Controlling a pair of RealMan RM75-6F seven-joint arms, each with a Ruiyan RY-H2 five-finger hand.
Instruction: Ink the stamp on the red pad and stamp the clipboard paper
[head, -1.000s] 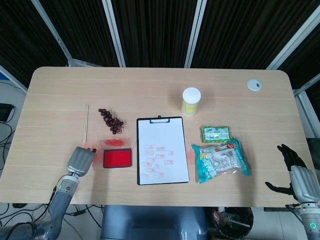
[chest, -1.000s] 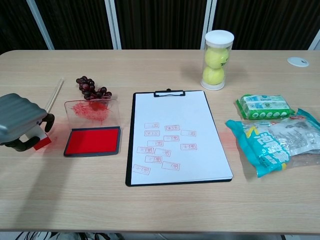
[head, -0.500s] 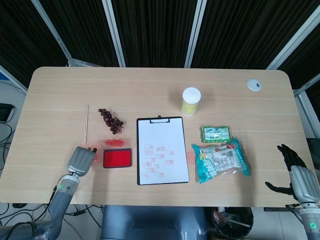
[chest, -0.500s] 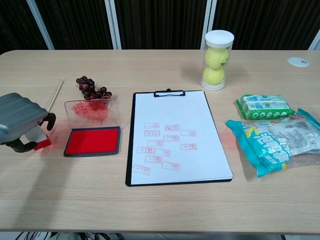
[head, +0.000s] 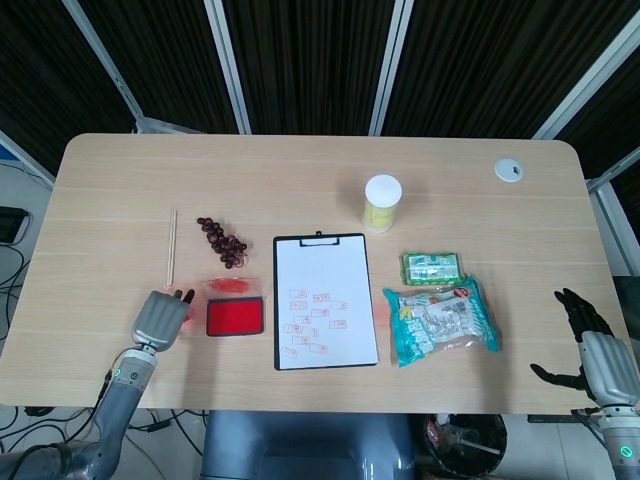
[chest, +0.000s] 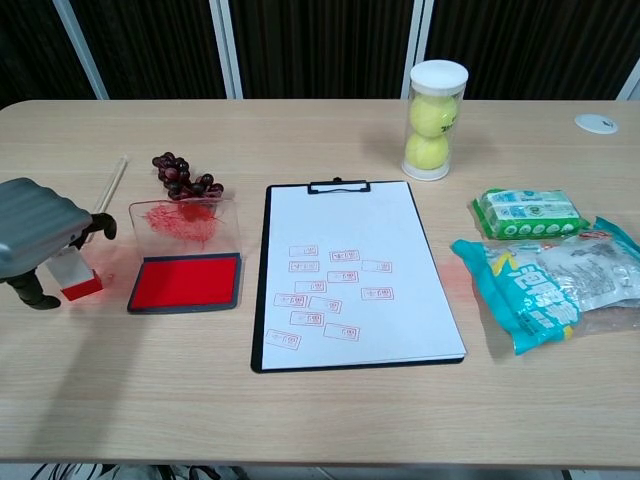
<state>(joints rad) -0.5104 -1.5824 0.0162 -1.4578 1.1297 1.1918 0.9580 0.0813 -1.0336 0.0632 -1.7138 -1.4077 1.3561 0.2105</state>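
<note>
The stamp (chest: 73, 277), a small white block with a red base, stands on the table left of the red ink pad (chest: 185, 283) (head: 235, 316). My left hand (chest: 35, 242) (head: 160, 318) hovers over it with fingers spread, one finger above and the thumb to the left, and it does not grip the stamp. In the head view the hand hides the stamp. The clipboard (chest: 350, 275) (head: 325, 300) lies in the middle, and its paper carries several red stamp marks. My right hand (head: 592, 350) hangs open off the table's right front corner.
The pad's clear lid (chest: 183, 220), smeared red, lies behind the pad. Grapes (chest: 185, 177) and a wooden stick (chest: 110, 188) sit behind it. A tennis-ball tube (chest: 435, 120), a green pack (chest: 528, 212), a snack bag (chest: 550, 280) and a white disc (chest: 596, 122) are on the right.
My left hand has spread its fingers and lifted off the stamp, which now stands free and shows more. The right hand has not moved.
</note>
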